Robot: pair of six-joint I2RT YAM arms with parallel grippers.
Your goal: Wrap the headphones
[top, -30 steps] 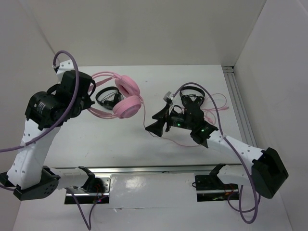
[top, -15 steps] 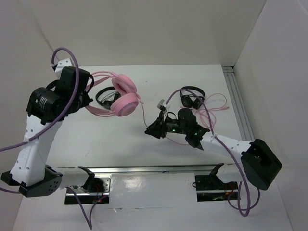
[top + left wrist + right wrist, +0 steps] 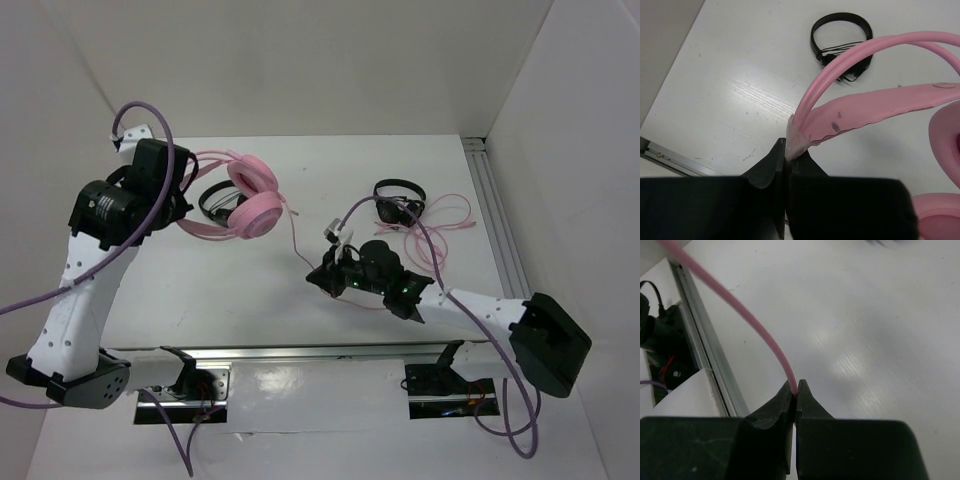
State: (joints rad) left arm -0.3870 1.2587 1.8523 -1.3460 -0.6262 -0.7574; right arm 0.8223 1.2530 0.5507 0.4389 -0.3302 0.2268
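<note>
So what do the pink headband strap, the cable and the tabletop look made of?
Headband strap: matte, scuffed, likely soft leatherette or plastic. Cable: smooth pink sheath, probably rubbery plastic. Tabletop: white, faint grain and sheen, maybe laminate or painted board.

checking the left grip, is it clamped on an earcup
No, the left gripper pinches the headband of the headphones.

Robotics lab test cell. Plain white panels [image 3: 300, 60] box in a white table [image 3: 230, 290]. Aluminium rail [image 3: 320, 350] along near edge, purple cabling [image 3: 135, 104] exposed.
</note>
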